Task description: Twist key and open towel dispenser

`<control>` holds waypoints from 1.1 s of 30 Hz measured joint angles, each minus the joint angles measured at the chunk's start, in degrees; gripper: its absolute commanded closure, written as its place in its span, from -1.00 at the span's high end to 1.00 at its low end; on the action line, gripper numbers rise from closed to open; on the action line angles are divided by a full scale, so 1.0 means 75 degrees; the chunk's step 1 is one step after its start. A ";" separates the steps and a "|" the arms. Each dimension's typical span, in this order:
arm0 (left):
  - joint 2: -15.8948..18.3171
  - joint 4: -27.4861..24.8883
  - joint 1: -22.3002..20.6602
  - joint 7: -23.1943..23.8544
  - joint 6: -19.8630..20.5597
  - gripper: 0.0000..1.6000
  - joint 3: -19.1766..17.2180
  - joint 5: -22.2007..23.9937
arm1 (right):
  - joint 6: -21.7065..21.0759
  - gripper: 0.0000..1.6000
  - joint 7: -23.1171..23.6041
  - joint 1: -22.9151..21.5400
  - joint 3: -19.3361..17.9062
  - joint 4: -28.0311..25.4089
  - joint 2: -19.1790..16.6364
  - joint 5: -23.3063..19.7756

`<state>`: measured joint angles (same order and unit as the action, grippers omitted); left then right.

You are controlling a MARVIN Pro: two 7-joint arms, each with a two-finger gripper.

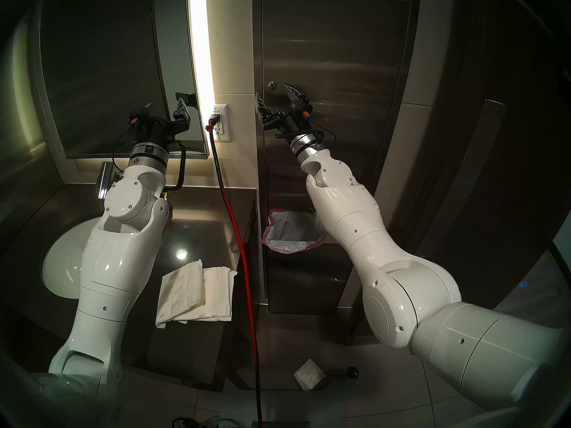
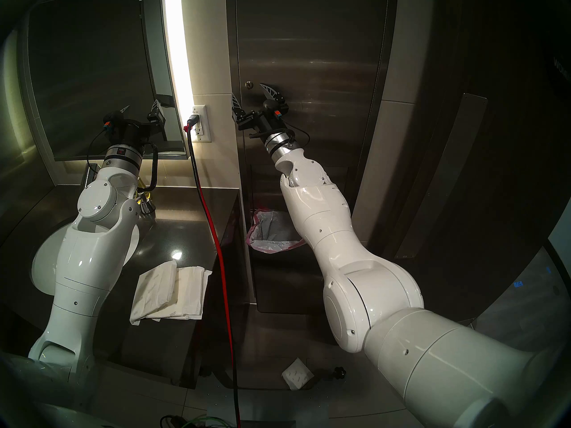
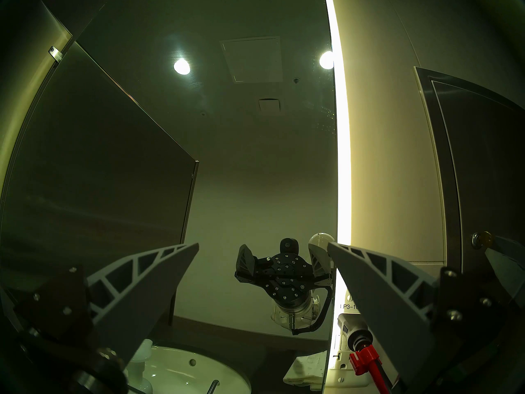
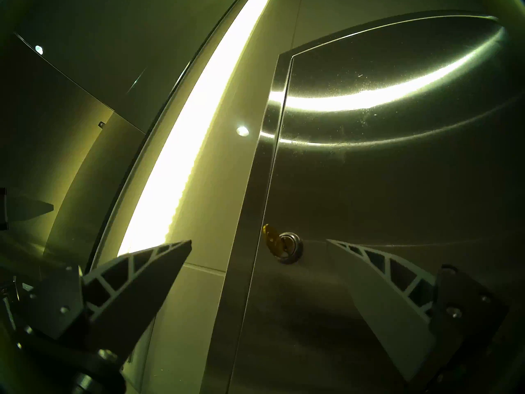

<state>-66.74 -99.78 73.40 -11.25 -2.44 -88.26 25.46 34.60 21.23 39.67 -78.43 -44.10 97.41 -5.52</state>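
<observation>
1. Two stacks of folded white paper towels [image 1: 191,291] nearest, soft and creased on a glossy dark counter [image 1: 197,232]; no part in this step.
2. At 9 o'clock of the scene, left gripper [image 1: 165,102]: spread wide, empty, parked before the dark-framed mirror [image 1: 102,72], well apart from the work.
3. At 3 o'clock from it, right gripper [image 1: 270,90]: likewise spread wide, pinching nothing, ribbed wedge fingers raised toward the steel door.
4. Step in hand, by judgement: approach to the key [image 4: 271,240], not yet gripped. From the right wrist, sits between the two fingertips, slightly toward 3 o'clock of the gap's middle, touching neither.
5. Tiny thing: round amber-yellow head, flat and thin, short shank seated in a round chrome lock [image 4: 291,247] near the door's 9 o'clock edge.
6. Next move probably calls for easing forward, centring on the flat head, closing gently on its two faces, then rolling the wrist. Small slick head, so likely to slip if pinched off-centre.
7. Farthest: towel dispenser [image 1: 333,63], tall, narrow, brushed stainless, streaked with glare, door shut flush; steel waste bin [image 1: 302,279] with pink-edged bag at 6 o'clock below the lock.
</observation>
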 measured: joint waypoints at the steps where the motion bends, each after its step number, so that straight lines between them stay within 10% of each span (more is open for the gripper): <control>1: 0.0000 0.0000 0.0000 0.0000 0.0000 1.00 0.0000 0.0000 | 0.0020 0.54 -0.0006 -0.0023 -0.0002 0.0034 0.0006 0.0004; 3: 0.0000 0.0000 0.0000 0.0000 0.0000 1.00 0.0000 0.0000 | 0.0074 0.16 -0.0032 -0.0086 -0.0008 0.0127 0.0023 0.0020; 8: 0.0000 0.0000 0.0000 0.0000 0.0000 1.00 0.0000 0.0000 | 0.0241 0.19 -0.0129 -0.0262 -0.0019 0.0407 0.0073 0.0099; 15: -0.0001 0.0000 0.0000 0.0000 0.0000 1.00 0.0000 0.0000 | 0.0482 -0.44 -0.0240 -0.0462 -0.0026 0.0791 0.0137 0.0197; 22: -0.0001 0.0000 0.0000 0.0000 0.0000 1.00 0.0000 0.0000 | 0.0723 -0.58 -0.0387 -0.0632 -0.0068 0.1095 0.0168 0.0256; 25: -0.0001 0.0000 0.0000 0.0000 0.0000 1.00 0.0000 0.0000 | 0.0818 -1.00 -0.0445 -0.0687 -0.0070 0.1221 0.0190 0.0291; 33: -0.0001 0.0000 0.0000 0.0000 0.0000 1.00 0.0000 0.0000 | 0.1035 -1.00 -0.0588 -0.0799 -0.0081 0.1483 0.0237 0.0380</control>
<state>-66.74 -99.77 73.40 -11.25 -2.44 -88.26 25.46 42.36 16.82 33.67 -79.04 -32.98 99.19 -2.66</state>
